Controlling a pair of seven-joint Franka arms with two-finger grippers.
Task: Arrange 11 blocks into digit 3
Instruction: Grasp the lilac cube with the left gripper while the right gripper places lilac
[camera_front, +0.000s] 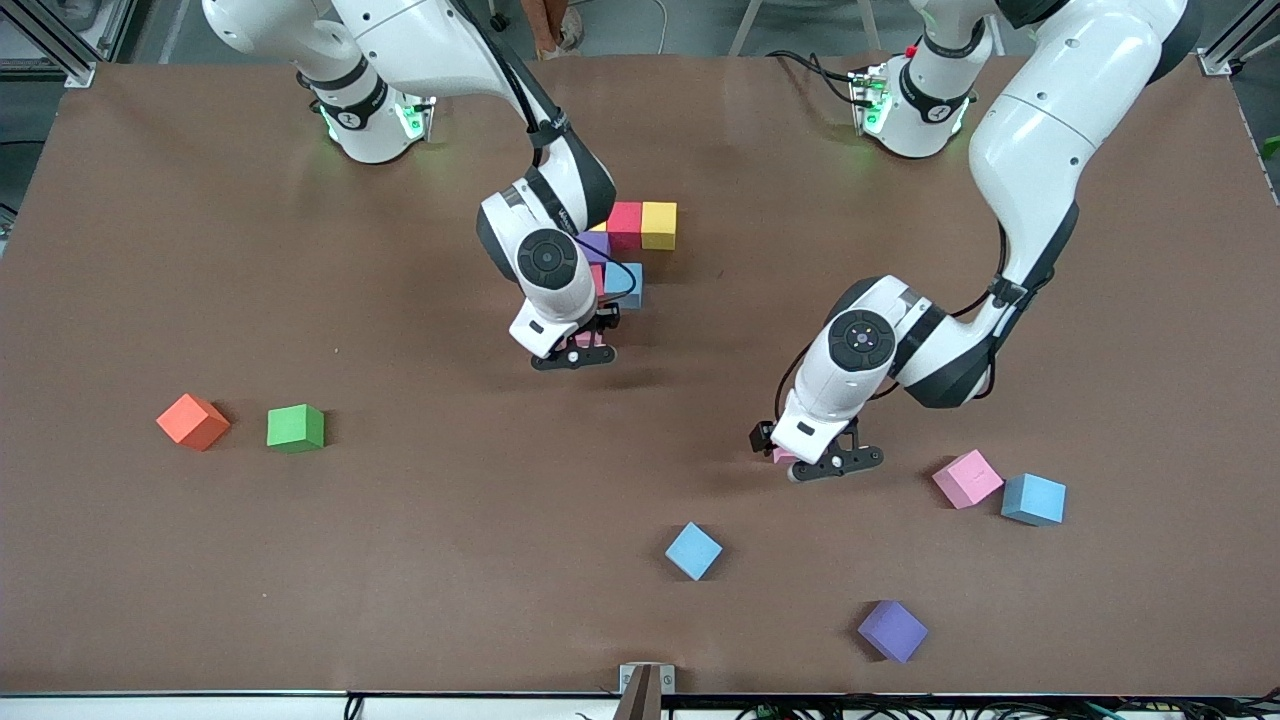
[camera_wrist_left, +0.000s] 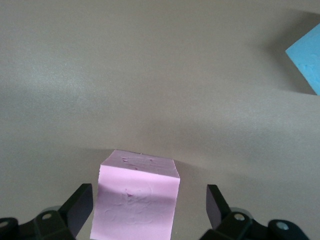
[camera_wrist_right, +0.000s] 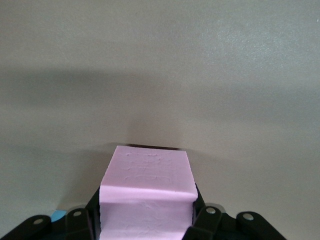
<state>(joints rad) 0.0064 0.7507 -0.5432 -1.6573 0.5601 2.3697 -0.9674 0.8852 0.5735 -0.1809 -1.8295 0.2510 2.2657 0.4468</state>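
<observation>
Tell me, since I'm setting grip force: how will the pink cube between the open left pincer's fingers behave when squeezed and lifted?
The pink cube looks like matte foam with a dented face, so it probably gives a little and is light. Its flat sides and dull surface suggest it will not roll or slip. The left pincer stands open around it, with room on both sides.

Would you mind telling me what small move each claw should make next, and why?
Probably the left claw should close: its open fingers straddle a pink block on the table, with gaps on both sides. The right claw is shut on another pink block, next to the started figure, and should likely lower it into place.
</observation>
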